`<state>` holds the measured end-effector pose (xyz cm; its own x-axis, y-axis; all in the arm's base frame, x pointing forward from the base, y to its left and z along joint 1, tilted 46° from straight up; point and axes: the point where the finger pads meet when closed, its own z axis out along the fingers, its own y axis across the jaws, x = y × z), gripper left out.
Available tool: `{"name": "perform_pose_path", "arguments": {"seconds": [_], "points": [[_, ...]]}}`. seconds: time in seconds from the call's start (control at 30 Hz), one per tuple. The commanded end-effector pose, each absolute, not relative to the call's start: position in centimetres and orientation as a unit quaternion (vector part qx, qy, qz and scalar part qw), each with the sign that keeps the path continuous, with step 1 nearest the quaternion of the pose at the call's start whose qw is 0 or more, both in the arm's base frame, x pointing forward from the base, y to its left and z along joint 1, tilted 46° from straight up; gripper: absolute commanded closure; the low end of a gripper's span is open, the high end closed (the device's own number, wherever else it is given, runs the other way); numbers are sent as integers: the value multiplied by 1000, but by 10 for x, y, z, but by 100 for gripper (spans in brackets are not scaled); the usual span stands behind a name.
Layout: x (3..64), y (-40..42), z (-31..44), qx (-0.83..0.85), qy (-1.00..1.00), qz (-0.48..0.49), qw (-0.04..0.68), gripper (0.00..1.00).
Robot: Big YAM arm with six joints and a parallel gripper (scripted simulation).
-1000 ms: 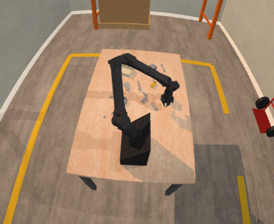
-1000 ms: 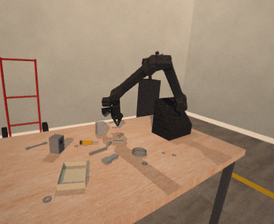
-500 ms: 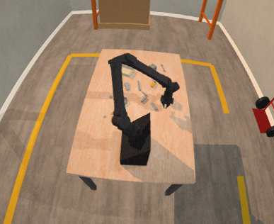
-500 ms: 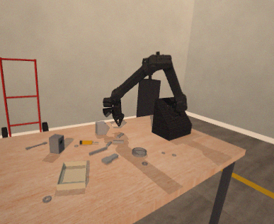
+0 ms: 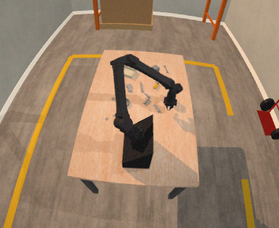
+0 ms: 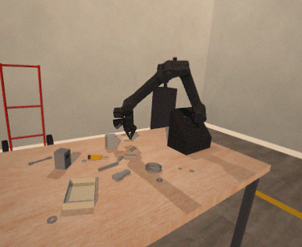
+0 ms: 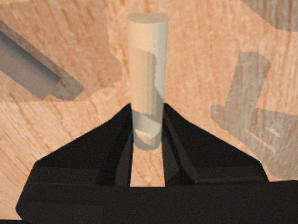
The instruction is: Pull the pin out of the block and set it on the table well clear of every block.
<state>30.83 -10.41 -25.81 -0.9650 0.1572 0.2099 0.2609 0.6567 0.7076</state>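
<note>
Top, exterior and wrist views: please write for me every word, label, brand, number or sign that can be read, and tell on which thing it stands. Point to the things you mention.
There is no readable text in any of the three views.
The robot arm (image 5: 120, 90) (image 6: 146, 91), the red hand truck (image 5: 266, 123) (image 6: 24, 106) and the open tray (image 6: 79, 207) show no lettering.
The pale pin (image 7: 147, 75) between the jaws bears no marking on its visible side.

Arm arched, elbow high; tool (image 5: 169, 107) (image 6: 130, 137) (image 7: 147, 112) angled down, fingers clamped.
</note>
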Motion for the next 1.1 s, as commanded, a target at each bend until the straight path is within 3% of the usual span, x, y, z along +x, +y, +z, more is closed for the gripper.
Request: {"name": "perform_pose_path", "arguments": {"seconds": [0.0, 1.07], "points": [[306, -110, -261, -125, -907, -399, 59, 100], [306, -97, -270, -127, -905, -401, 69, 100]]}}
